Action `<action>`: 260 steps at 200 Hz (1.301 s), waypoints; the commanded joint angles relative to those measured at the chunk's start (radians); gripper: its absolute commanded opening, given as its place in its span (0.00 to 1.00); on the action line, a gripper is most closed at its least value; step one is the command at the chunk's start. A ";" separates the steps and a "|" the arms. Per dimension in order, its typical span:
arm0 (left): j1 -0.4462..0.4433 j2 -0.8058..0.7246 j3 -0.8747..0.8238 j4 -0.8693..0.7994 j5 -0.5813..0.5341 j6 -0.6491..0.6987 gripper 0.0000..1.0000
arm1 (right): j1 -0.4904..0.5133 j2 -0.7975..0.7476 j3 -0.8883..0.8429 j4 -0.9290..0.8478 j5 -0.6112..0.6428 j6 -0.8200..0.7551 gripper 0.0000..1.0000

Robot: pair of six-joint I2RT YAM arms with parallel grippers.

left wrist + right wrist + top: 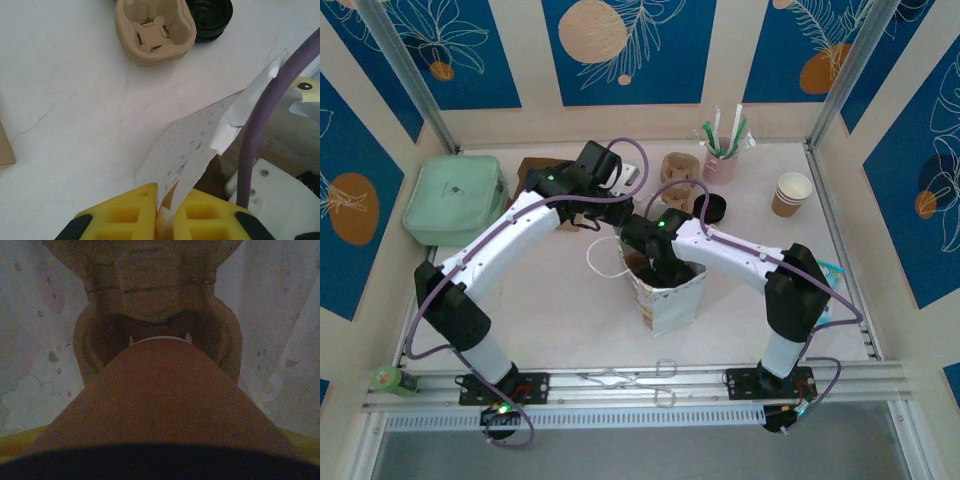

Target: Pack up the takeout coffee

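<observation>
While inside bag [280, 315], coffee [160, 400] above carrier [155, 287].

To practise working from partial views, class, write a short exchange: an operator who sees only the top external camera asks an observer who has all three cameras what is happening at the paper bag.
Operator: From above, the right hand dips into the paper bag. What is in there with it?
Observer: The takeout coffee sits between that hand's fingers, with its black lid at the end nearest the wrist camera.
Operator: And the left hand, is it gripping anything?
Observer: Yes. It is shut on the bag's top edge, with the paper pinched between its yellow fingers.
</observation>
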 commanded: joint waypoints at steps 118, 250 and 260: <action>-0.011 0.001 0.031 -0.009 0.004 -0.017 0.14 | -0.003 0.005 -0.056 0.068 -0.021 -0.006 0.40; -0.011 -0.003 0.028 -0.001 0.009 -0.019 0.14 | -0.010 0.028 -0.103 0.114 -0.014 -0.004 0.40; -0.011 -0.004 0.027 0.000 0.009 -0.019 0.14 | -0.010 0.029 -0.107 0.119 -0.012 -0.004 0.40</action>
